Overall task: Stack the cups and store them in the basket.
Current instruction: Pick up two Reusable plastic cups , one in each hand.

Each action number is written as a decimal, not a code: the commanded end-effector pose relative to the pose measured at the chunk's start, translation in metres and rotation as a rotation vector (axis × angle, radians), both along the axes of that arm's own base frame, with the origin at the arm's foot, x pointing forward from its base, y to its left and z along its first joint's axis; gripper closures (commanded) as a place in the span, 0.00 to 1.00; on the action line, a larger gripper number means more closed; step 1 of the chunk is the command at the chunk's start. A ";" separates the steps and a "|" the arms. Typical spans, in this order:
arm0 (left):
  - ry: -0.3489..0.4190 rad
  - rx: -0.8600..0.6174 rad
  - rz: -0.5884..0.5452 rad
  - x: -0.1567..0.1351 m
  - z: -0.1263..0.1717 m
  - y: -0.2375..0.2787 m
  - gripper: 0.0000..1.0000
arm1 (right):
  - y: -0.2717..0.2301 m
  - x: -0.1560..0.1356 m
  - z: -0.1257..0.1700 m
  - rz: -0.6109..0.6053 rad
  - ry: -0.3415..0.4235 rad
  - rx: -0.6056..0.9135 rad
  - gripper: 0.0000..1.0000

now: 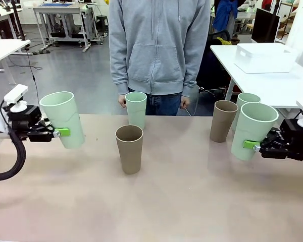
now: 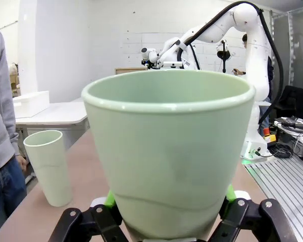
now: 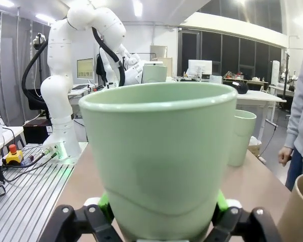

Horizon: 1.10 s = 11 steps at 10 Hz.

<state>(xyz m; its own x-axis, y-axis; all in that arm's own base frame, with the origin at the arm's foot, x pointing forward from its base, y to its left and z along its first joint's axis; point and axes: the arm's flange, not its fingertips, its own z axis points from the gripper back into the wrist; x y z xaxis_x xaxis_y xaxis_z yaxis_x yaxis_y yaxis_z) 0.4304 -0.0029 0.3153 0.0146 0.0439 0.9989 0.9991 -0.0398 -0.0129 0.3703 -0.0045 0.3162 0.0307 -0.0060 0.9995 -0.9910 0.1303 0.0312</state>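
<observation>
My left gripper (image 1: 60, 132) is shut on a mint green cup (image 1: 63, 118) at the table's left side, gripping it low on its wall; the cup leans slightly. The same cup (image 2: 169, 151) sits between the green pads (image 2: 110, 199). My right gripper (image 1: 250, 144) is shut on another mint cup (image 1: 252, 130) at the right, seen close as the cup (image 3: 161, 156). A tan-brown cup (image 1: 129, 148) stands mid-table, with a mint cup (image 1: 136, 108) behind it near the person. A second brown cup (image 1: 223, 120) and a mint cup (image 1: 245, 101) stand at the right. The white basket (image 1: 265, 57) sits on a separate table at the back right.
A person in a grey hoodie (image 1: 159, 45) stands at the far edge, hands low at the table's rim. The front half of the table (image 1: 182, 212) is bare. The gap between the two tables lies behind the right-hand cups.
</observation>
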 end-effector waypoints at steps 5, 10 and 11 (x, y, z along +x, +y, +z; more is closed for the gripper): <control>-0.017 0.034 0.006 -0.036 0.001 -0.024 0.15 | 0.026 -0.072 0.024 -0.019 -0.060 -0.028 0.17; -0.017 0.062 0.070 -0.044 -0.011 -0.024 0.15 | 0.027 -0.075 0.013 -0.004 -0.040 -0.020 0.17; -0.018 0.047 0.062 -0.045 -0.010 -0.025 0.15 | 0.022 -0.076 0.009 0.054 -0.025 -0.026 0.17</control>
